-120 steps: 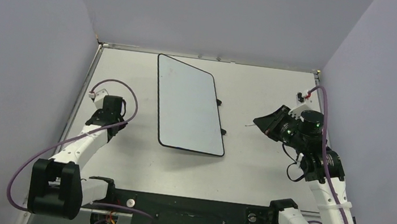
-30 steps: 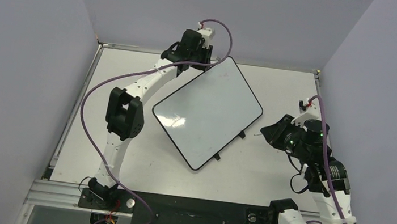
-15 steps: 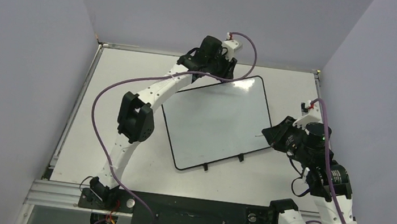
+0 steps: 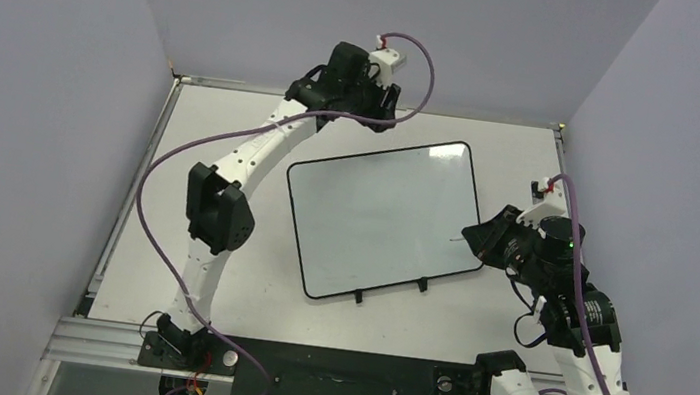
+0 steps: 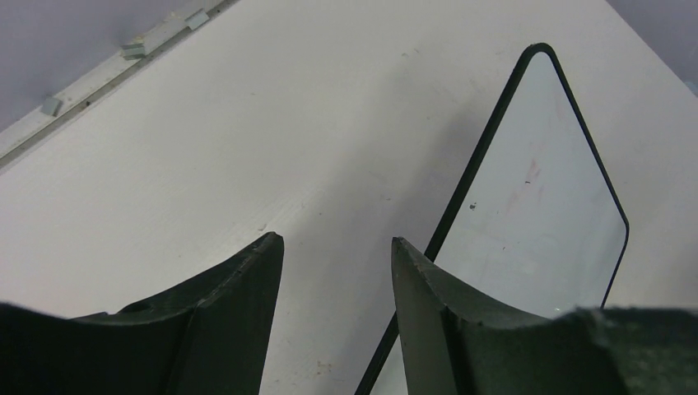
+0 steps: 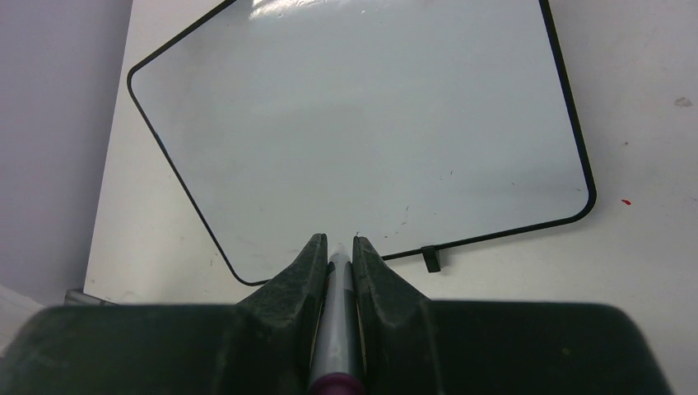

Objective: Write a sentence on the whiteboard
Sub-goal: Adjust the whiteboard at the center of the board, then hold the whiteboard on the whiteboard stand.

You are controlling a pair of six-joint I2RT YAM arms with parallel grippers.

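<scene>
The whiteboard [image 4: 378,221] lies flat on the table right of centre, its two black tabs [image 4: 359,295] toward the near edge. No sentence is in view on its glossy face [image 6: 362,123]. My left gripper [image 4: 368,117] hangs open over the table just beyond the board's far edge. In the left wrist view bare table shows between its fingers [image 5: 337,243], with the board's black frame [image 5: 481,164] to the right. My right gripper [image 4: 478,241] is shut on a grey marker [image 6: 336,313] with a magenta end. The marker's tip points over the board's right part.
Lilac walls close off the table on the left, back and right. A metal rail [image 4: 368,101] runs along the far edge. The left arm's elbow [image 4: 216,209] stands left of the board. The arm bases sit on the dark strip [image 4: 345,368] at the near edge.
The left gripper has opened and moved right, to just beyond the board's far edge. The board has turned further clockwise. The right gripper has barely moved.
</scene>
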